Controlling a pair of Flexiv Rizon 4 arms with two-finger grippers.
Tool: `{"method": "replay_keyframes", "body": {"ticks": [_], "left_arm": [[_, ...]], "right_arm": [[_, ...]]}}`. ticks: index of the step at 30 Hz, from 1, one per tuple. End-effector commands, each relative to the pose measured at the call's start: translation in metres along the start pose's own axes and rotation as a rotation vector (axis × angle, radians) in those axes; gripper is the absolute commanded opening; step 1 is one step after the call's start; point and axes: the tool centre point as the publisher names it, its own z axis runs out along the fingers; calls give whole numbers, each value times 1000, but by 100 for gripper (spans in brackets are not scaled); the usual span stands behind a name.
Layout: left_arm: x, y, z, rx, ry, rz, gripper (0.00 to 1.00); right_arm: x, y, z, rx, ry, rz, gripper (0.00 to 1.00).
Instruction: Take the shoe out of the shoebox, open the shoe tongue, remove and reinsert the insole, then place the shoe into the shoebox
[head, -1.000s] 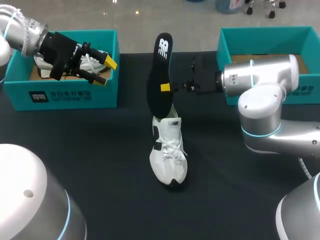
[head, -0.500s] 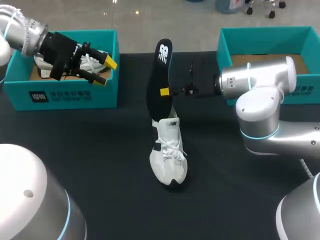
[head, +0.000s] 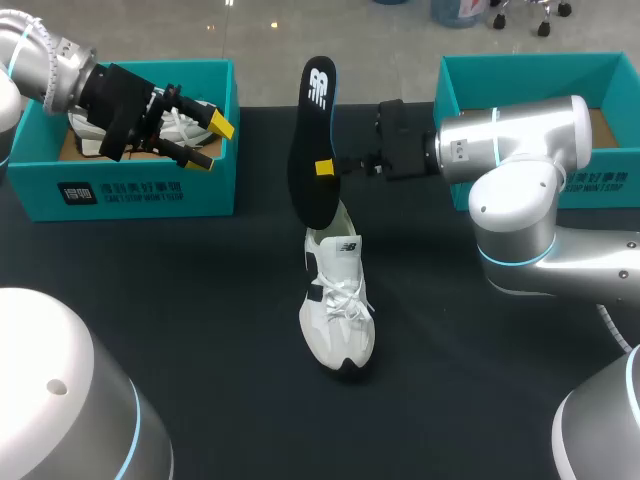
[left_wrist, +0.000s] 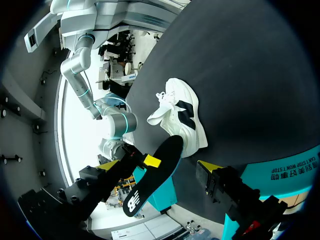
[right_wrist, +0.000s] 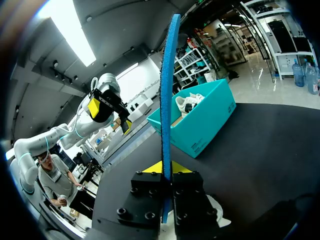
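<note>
Right gripper (head: 326, 167) clamps an upright black insole (head: 310, 140).
White shoe (head: 337, 310) stands on the table (head: 200, 300) just below it; left gripper (head: 208, 143), fingers apart, hovers over a teal shoebox (head: 130, 190).

You are looking at an insole (head: 310, 150) with a matt black top and a blue, foam-like edge. The shoe (head: 338, 310) under it is white woven-looking cloth with smoother panels and cloth laces. The table (head: 200, 300) has a matt black covering, cloth by the look of it, and the left shoebox (head: 130, 190) and right shoebox (head: 520, 75) look like matt teal cardboard with bare brown floors. Your left arm (head: 45, 60) and right arm (head: 520, 140) have smooth, glossy silver shells.
</note>
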Motion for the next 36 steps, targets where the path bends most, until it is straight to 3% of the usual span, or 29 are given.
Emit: {"method": "replay_keyframes", "body": {"ticks": [1,28,36], "left_arm": [[-1,-1,0,0,4,0,100],[-1,-1,0,0,4,0,100],[-1,-1,0,0,4,0,100]], "right_arm": [[-5,-1,10,4,4,5,0],[-11,-35,-8,28,-39,59,0],[-8,-19,-15,7,-11,26,0]]}}
